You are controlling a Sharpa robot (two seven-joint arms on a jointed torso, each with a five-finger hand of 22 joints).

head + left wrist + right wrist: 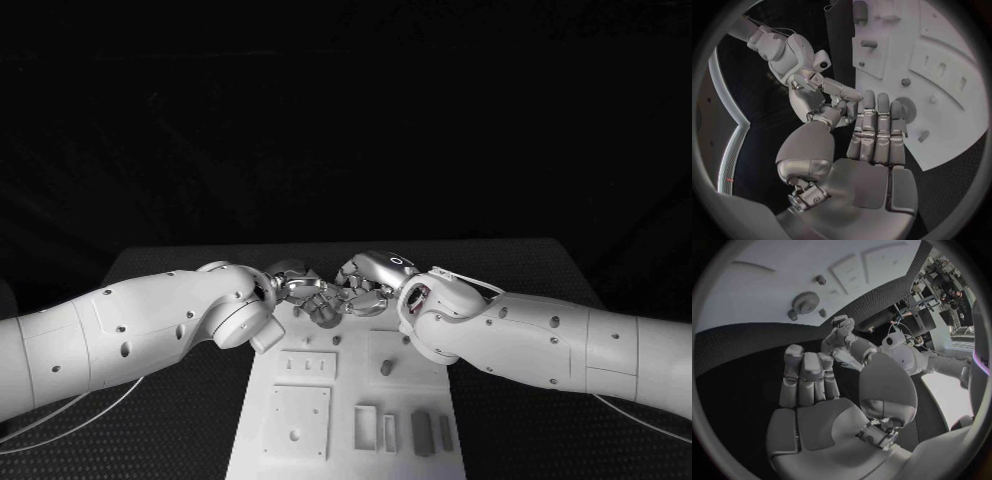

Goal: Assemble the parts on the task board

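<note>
Both hands meet over the task board's (343,400) far edge, mid-tabletop (534,265). Left hand (870,145) and right hand (817,385): fingers bent, side by side, holding nothing. Gear part (806,302) lies on board.

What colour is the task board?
White; the task board shows best in the head view.

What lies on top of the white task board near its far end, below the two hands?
On the task board, a gear lies flat with small pegs beside it. In the head view, the left hand and right hand cover that end.
</note>
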